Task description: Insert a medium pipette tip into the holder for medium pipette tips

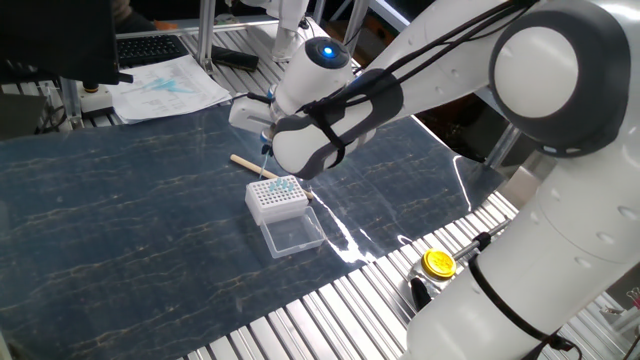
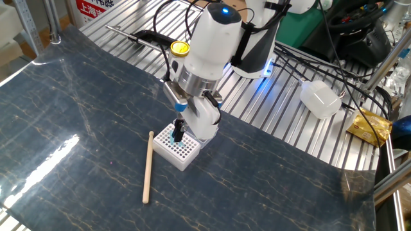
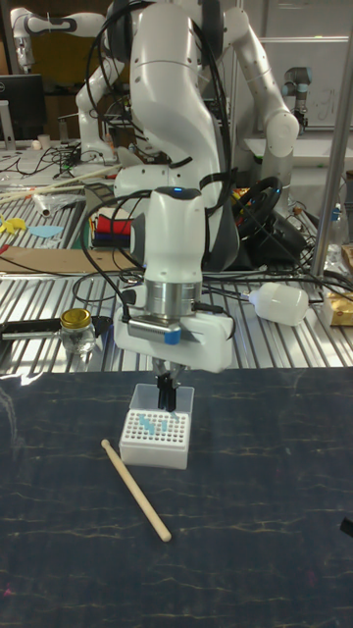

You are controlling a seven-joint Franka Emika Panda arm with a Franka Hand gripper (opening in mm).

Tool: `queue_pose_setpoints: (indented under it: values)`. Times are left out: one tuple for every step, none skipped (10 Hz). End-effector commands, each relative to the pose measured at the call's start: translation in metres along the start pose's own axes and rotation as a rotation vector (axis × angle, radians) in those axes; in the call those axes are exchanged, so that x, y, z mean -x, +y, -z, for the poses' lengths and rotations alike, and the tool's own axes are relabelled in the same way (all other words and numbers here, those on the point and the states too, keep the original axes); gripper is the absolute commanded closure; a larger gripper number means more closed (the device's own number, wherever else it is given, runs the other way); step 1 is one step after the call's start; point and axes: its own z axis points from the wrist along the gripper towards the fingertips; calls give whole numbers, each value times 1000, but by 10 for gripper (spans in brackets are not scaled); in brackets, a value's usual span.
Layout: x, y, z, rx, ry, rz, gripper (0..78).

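**Camera positions**

One fixed view: high, beside the arm's base, looking down across the table (image 1: pixel 120 240). Other fixed view: high, opposite corner, facing the arm. Tall fixed view: low, frontal, nearer. All share the white holder (image 1: pixel 276 199).

This was a robotics laboratory. The counter (image 2: pixel 276 138) was built of ribbed aluminium profile, with a dark marbled mat (image 2: pixel 77 128) spread over it. A large white robot arm (image 1: pixel 540 150) stood at the counter, and in the tall fixed view a second, smaller arm (image 3: pixel 284 108) stood on a bench behind it. Bundled black cables (image 2: pixel 334 70) trailed across the metal surface. Lab ware lay about: a white tip rack (image 3: pixel 155 439) with a grid of holes, a yellow-capped jar (image 3: pixel 75 332) and a white plastic bottle (image 2: pixel 320 98). A keyboard (image 1: pixel 150 47) and printed sheets (image 1: pixel 170 85) sat at one edge, and a monitor (image 3: pixel 24 108) stood further back.
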Motion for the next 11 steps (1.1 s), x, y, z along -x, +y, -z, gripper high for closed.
queue_pose_setpoints:
  values:
    - [1, 4, -11, 18, -64, 6, 764]
    - [0, 4, -12, 16, -78, 7, 764]
    - [0, 4, -12, 16, -78, 7, 764]
    - [1, 4, -12, 12, -90, 9, 764]
    - [1, 4, -12, 8, -108, 14, 764]
    - [1, 4, -12, -3, -127, 23, 764]
    - [1, 4, -13, -2, -123, 24, 764]
    - [1, 4, -13, -3, -119, 36, 764]
    - [0, 4, -14, -3, -119, 39, 764]
    - [0, 4, -15, 2, -112, 46, 764]
    - [-3, 5, -20, 28, -95, 45, 764]
